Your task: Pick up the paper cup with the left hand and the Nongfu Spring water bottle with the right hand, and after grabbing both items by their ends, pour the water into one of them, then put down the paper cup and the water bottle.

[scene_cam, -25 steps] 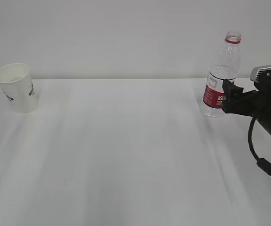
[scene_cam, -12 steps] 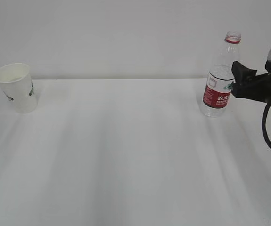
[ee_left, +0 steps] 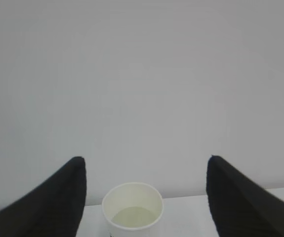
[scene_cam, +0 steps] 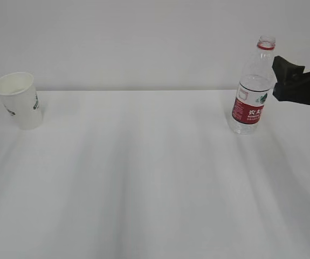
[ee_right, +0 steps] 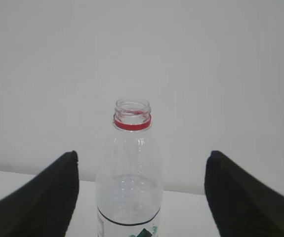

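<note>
The paper cup stands at the tabletop's far left, the water bottle upright at the far right — both set down, neither held. Each gripper is spread wide: the right gripper near the bottle, the left gripper in front of the cup. The task looks essentially finished — only withdrawal remains.

Lab-style test setup — bare white table, blank white wall, nothing domestic.
</note>
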Action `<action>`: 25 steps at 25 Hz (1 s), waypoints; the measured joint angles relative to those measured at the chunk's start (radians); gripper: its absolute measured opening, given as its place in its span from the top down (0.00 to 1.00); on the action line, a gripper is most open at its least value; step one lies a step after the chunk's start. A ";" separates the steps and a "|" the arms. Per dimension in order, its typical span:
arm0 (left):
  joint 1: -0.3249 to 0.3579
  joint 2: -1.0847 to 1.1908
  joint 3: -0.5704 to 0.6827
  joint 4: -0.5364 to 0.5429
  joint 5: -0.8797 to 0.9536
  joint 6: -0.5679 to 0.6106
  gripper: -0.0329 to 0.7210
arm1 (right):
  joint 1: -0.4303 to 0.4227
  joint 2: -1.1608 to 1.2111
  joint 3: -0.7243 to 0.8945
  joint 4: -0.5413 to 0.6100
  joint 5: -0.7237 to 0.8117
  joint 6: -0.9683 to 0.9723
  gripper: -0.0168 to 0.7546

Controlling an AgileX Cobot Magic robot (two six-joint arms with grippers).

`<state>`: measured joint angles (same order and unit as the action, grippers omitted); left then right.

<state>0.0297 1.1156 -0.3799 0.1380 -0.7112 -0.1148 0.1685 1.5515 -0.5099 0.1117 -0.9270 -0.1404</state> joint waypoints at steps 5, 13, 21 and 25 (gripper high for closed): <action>0.000 -0.049 0.003 0.000 0.032 0.000 0.23 | 0.000 -0.062 0.000 0.000 0.058 -0.007 0.21; 0.000 -0.136 0.005 0.000 0.122 0.000 0.23 | 0.000 -0.166 0.002 -0.002 0.157 -0.011 0.21; 0.000 -0.230 0.009 0.000 0.189 0.000 0.23 | 0.000 -0.269 0.003 -0.004 0.261 -0.046 0.21; 0.000 -0.281 0.009 0.000 0.240 0.000 0.23 | 0.000 -0.311 0.003 -0.004 0.312 -0.051 0.21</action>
<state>0.0297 0.8350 -0.3709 0.1380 -0.4709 -0.1148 0.1685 1.2402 -0.5069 0.1078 -0.6152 -0.1910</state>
